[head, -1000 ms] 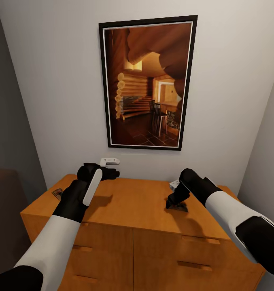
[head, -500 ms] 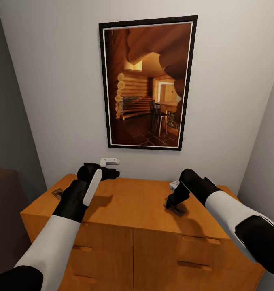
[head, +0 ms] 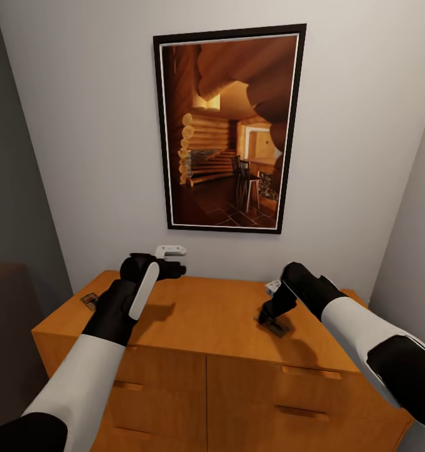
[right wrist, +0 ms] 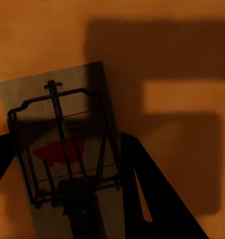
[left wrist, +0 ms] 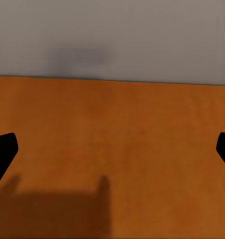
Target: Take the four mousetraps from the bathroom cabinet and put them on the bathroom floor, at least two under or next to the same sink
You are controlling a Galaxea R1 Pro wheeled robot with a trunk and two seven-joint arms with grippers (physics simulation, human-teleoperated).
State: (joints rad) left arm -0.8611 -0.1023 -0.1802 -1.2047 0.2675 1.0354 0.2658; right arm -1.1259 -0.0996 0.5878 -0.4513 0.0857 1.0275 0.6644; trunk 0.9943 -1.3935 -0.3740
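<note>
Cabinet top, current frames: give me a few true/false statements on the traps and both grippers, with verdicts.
1. The right gripper is at a mousetrap lying on the cabinet. True.
2. The left gripper holds a mousetrap. False: its fingers are spread wide over bare wood.
3. A second mousetrap lies near the cabinet's left edge. True.
4. The cabinet's drawers are pulled open. False: the drawer fronts sit flush.
5. The trap at the right gripper rests on patterned tile. False: it is on the wooden top.

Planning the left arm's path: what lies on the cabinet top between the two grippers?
Head view: only bare orange wood lies between the left gripper and the right gripper, which holds a mousetrap.
</note>
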